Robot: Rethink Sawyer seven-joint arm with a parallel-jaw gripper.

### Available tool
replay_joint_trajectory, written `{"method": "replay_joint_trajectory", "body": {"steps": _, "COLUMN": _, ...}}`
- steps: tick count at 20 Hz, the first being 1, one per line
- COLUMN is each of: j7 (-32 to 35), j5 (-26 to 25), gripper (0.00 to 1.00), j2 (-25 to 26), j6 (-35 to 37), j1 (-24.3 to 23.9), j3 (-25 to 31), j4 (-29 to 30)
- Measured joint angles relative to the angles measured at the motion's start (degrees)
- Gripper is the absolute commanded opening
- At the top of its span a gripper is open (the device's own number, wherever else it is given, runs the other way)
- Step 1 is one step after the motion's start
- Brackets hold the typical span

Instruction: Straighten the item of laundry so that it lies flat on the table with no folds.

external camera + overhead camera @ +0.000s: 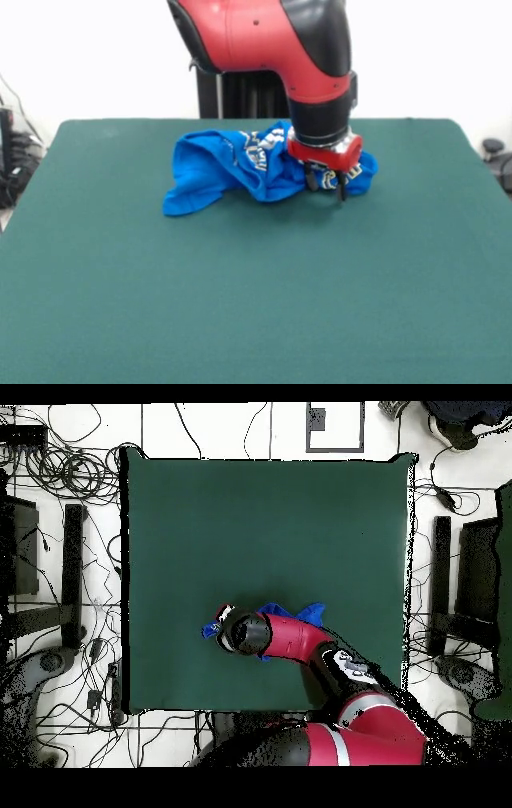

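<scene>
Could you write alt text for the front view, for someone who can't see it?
A crumpled blue T-shirt lies bunched on a green table. A red and black robot arm's tool reaches down at its right end.

Around the table (200, 504), taken here only as the landmark, a white floor (250, 429) is seen in the overhead view. Tangled black cables (60, 469) are spread over the floor to the left of the table, and a long dark bar (72, 574) is laid alongside that same edge. Beyond the table's top edge a white panel with a dark frame (335, 426) is placed. To the right of the table another dark upright bar (441, 584) and more cables (445, 494) are seen. In the front view a plain white wall (96, 56) is shown behind the table.
</scene>
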Motion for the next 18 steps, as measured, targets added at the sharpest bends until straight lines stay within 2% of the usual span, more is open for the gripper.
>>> {"method": "replay_joint_trajectory", "body": {"steps": 18, "j7": 0.00, "j5": 1.33, "gripper": 1.00, "j2": -0.70, "j6": 0.00, "j1": 2.86, "j3": 0.14, "j4": 2.63}}
